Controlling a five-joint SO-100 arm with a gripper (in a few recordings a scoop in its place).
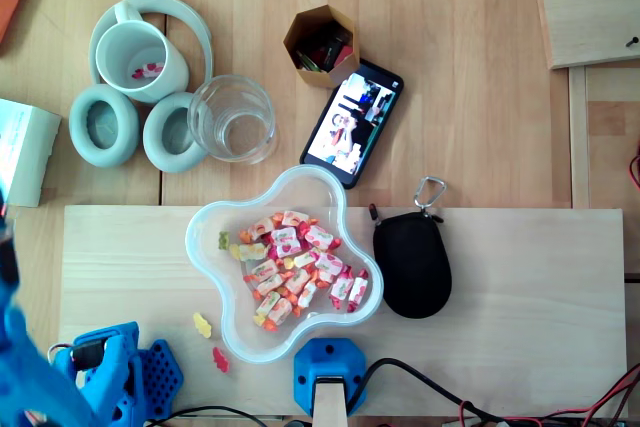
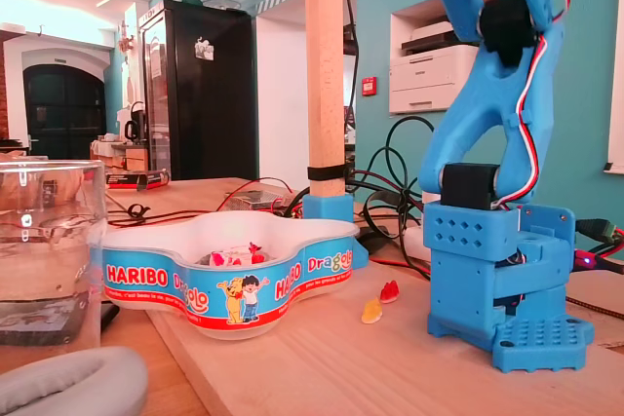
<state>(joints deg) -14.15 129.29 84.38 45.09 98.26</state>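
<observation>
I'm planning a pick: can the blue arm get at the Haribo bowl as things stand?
Probably yes: the bowl stands open-topped beside the arm's base on the same board, with only two loose gummies between them.

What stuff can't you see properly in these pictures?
- Blue arm: in the fixed view, the top edge cuts off its upper part.
- Sweets in the bowl: in the fixed view, the bowl's wall hides most of them.
- Hexagonal cup: in the overhead view, what lies inside is too small and dark to tell.
- Black pouch: in the overhead view, its own cover hides anything inside.
</observation>
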